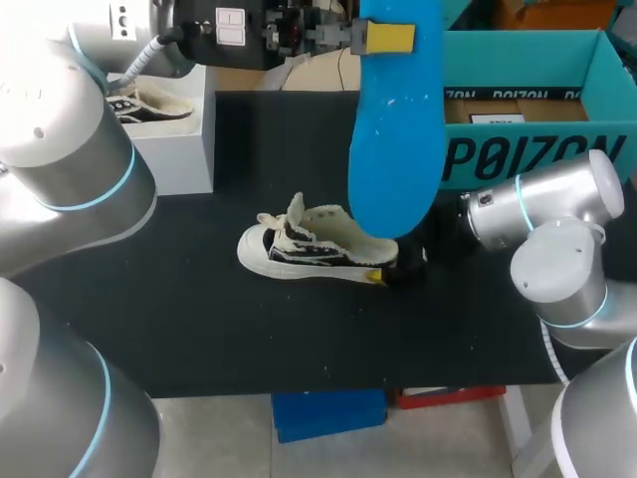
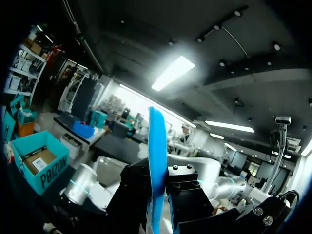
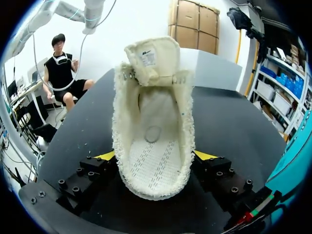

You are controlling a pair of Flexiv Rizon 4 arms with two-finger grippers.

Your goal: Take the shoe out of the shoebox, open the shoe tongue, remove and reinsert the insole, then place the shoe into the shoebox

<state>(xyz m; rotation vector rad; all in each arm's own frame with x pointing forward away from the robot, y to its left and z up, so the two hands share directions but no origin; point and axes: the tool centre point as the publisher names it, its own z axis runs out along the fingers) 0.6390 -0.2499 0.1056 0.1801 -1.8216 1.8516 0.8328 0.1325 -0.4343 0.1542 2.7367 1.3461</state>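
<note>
Nearest to us, our right hand (image 3: 155,163) pinched the heel end of the cream and black low canvas shoe (image 3: 153,131), with one yellow-tipped finger (image 3: 206,155) pressed to each side of its frayed, fleecy collar. The shoe stood on its sole near the middle of the black surface (image 1: 199,329), its toe pointing toward our left side. From the right wrist we looked straight into its wide mouth and saw a cream stitched lining inside. At the far end of that opening the padded cream tongue (image 3: 152,56) stood up and leaned away from the hand. Above the heel hung the bright blue foam insole (image 1: 396,139), upright and raised off the surface. In the head view its lower end overlapped the shoe, and we could not tell whether the two touched. Our left hand (image 1: 381,38) was clamped on the insole's upper end, and the left wrist view showed a finger tight against each face of the thin blue edge. Farther back, at the right, the open teal cardboard shoebox (image 1: 528,157) stood behind our right arm. At the far left a white box (image 1: 174,149) held a second cream and black shoe (image 1: 149,108).
</note>
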